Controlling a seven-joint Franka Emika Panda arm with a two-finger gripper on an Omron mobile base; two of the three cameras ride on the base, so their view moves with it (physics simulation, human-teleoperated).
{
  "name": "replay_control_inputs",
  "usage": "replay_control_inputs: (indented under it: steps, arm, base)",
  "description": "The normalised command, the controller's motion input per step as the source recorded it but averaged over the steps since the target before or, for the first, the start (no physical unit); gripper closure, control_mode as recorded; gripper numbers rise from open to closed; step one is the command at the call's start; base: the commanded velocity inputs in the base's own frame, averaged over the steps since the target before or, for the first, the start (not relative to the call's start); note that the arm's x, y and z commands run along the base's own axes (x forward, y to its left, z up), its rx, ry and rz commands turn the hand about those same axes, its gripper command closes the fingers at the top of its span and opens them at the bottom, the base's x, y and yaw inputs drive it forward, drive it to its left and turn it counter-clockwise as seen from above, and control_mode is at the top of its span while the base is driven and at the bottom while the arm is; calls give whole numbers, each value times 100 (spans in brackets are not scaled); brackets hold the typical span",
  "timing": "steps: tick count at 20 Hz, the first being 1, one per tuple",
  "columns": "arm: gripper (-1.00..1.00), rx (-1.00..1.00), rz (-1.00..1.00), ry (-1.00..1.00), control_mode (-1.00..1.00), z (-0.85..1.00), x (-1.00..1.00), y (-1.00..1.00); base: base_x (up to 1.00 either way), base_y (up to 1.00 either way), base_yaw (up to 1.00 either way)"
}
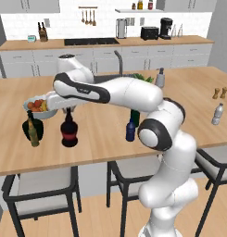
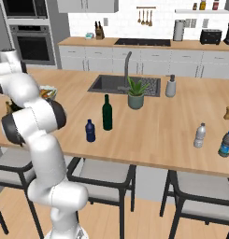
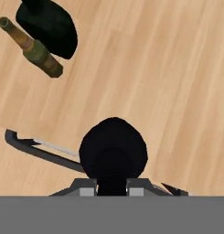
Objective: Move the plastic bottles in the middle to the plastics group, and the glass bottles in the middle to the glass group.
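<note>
I have the jaws clamped on the neck of the black bottle point(image 1: 69, 129), upright, base at the table point(image 1: 101, 139). Glass group lies just left: fat green bottle point(image 1: 29, 126), olive-brown bottle point(image 1: 33, 133). Blue bottle point(image 2: 90, 130) and wine bottle point(image 2: 107, 112) wait mid-table.

The white Franka Panda arm with dark joints reaches far to its left, forearm about level and wrist turned down, its two-finger gripper point(image 1: 67, 111) pointing straight down with the small dark fingertips point(image 3: 88, 191) apparently closed on the thin neck of the squat round black bottle point(image 1: 69, 131).
</note>
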Motion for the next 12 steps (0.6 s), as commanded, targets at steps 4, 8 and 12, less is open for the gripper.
replay_control_inputs:
  steps: [4,8,12]
  arm:
    - [100,0,0,1,-100,-18,41,36]
    - [100,0,0,0,-100,-8,61,41]
    - [100,0,0,4,-100,-16,37,29]
  base:
    - [0,0,0]
    - [0,0,0]
    - [0,0,0]
